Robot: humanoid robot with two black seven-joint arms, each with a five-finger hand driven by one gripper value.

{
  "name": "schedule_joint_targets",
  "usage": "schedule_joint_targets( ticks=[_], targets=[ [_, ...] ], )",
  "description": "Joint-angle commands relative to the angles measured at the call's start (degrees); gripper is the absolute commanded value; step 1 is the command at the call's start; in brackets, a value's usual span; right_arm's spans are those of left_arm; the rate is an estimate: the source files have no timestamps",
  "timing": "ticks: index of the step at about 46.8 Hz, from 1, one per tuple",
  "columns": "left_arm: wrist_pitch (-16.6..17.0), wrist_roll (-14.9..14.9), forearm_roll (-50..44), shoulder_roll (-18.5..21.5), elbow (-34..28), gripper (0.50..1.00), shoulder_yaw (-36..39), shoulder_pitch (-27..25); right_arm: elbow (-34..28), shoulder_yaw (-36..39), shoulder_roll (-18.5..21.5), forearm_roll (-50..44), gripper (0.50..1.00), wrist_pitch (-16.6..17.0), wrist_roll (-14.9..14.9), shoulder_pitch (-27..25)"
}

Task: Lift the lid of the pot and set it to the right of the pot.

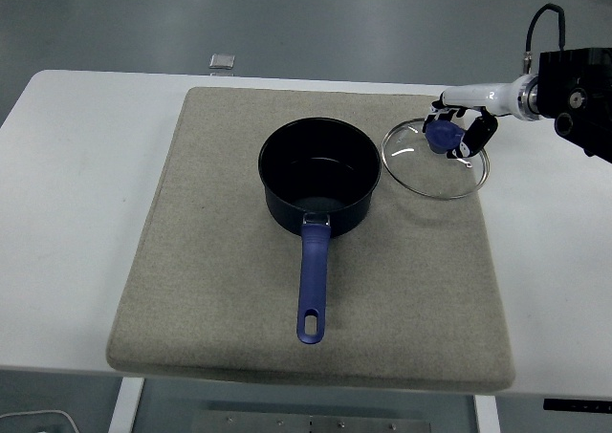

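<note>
A dark blue pot (319,177) stands open in the middle of the grey mat (220,261), its blue handle (312,285) pointing toward the near edge. The glass pot lid (430,165), with a metal rim and a blue knob (441,137), sits low over the mat's back right part, just right of the pot; I cannot tell whether it is touching the mat. My right hand (457,133) comes in from the right edge and has its fingers curled round the knob. The left arm does not show.
A small grey block (222,61) lies just beyond the white table's far edge. The lid's right rim reaches the mat's right edge. Bare table runs along both sides of the mat.
</note>
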Motion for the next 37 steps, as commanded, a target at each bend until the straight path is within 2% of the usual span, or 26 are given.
schedule_joint_targets(
  ticks=[1, 13, 18, 25, 37],
  targets=[
    [0.0, -0.03, -0.01, 0.0, 0.0, 1.0, -0.03, -0.01, 0.01, 0.08, 0.0, 0.01, 0.868, 0.1, -0.01, -0.21],
    [0.0, -0.03, -0.01, 0.0, 0.0, 1.0, -0.03, -0.01, 0.18, 1.22, -0.7, 1.5, 0.895, 0.72, 0.25, 1.37],
    [0.0, -0.03, -0.01, 0.0, 0.0, 1.0, -0.03, -0.01, 0.19, 1.22, -1.06, 4.39, 0.895, 1.77, 2.36, 3.13],
    [0.0, -0.03, -0.01, 0.0, 0.0, 1.0, -0.03, -0.01, 0.01, 3.15, -1.06, 13.0, 0.895, 4.76, 3.68, 3.13],
    [0.0, 0.06, -0.01, 0.0, 0.0, 1.0, -0.03, -0.01, -4.12, 7.54, -1.06, 29.35, 0.895, 4.94, 3.16, 1.46]
  ],
)
